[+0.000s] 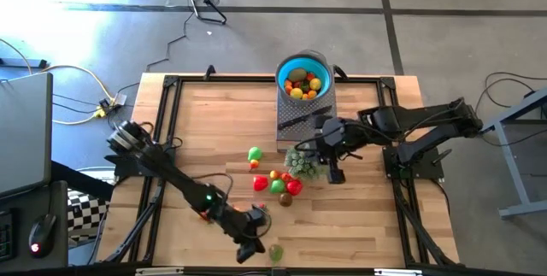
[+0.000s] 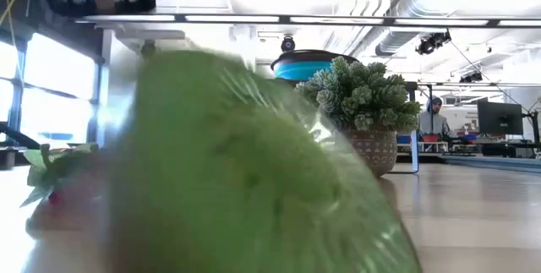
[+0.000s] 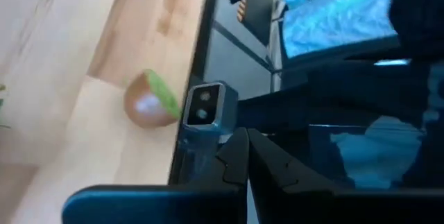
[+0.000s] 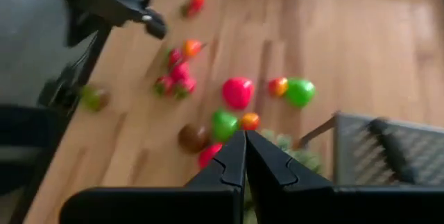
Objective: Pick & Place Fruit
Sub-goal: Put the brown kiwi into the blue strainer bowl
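Blue bowl (image 1: 302, 78) at the desk's (image 1: 214, 122) far edge: holds small toy fruit (image 1: 303, 84), orange, yellow, green. Loose fruit (image 1: 278, 182) lies mid-desk beside a pale green bushy cluster (image 1: 301, 163). Left claw (image 1: 249, 250), fingers together, empty, near front edge by one green-brown fruit (image 1: 275, 251); right claw (image 1: 335, 176), together, empty, above cluster.

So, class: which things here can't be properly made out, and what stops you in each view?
- Low view: a blurred green fruit fills the frame, hiding most of the table.
- High view: fruits in the blue bowl too small to count.
- Right wrist view: bushy cluster hidden behind the right gripper.
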Robot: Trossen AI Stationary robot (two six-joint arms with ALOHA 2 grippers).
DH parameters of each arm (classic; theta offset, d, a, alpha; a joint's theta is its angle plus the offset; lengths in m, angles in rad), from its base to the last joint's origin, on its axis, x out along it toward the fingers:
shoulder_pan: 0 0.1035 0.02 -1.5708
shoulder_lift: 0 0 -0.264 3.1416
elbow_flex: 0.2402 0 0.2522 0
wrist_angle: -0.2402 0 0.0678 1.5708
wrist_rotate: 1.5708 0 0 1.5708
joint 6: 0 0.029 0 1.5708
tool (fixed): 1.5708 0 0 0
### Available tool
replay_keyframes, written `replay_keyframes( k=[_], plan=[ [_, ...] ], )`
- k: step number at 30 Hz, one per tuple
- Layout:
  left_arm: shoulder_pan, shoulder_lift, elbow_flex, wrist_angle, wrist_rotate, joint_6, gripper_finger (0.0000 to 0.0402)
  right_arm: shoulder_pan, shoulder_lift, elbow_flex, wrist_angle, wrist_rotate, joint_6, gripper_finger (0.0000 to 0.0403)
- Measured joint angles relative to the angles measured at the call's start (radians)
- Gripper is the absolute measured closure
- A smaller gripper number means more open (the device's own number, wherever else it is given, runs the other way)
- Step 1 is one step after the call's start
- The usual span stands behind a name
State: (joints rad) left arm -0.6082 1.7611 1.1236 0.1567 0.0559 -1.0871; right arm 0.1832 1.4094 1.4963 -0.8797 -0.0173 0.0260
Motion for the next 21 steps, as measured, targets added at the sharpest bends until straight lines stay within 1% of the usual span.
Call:
replay_keyframes(
  k=[1,3,7,11,18,21],
  plan=[
    [-0.003,0.025,0.0,0.03,-0.011,-0.015,0.0401,0.006,0.0,0.0,-0.013,-0.016,0.006,0.0399],
    [-0.001,0.075,0.001,0.093,-0.039,-0.039,0.0401,0.024,-0.008,0.0,-0.04,-0.013,0.026,0.0399],
    [-0.001,0.112,0.001,0.128,-0.102,-0.046,0.0401,0.073,-0.037,0.0,-0.042,0.003,0.056,0.0399],
    [-0.001,0.111,0.001,0.117,-0.154,-0.021,0.0401,0.128,-0.058,0.0,-0.017,0.112,0.132,0.0399],
    [-0.001,0.111,0.001,-0.001,-0.156,-0.055,0.0401,0.269,-0.073,0.0,0.005,0.31,0.282,0.0399],
    [-0.001,0.111,0.001,-0.007,-0.155,-0.032,0.0401,0.34,-0.071,0.0,0.02,0.399,0.338,0.0399]
  ],
)
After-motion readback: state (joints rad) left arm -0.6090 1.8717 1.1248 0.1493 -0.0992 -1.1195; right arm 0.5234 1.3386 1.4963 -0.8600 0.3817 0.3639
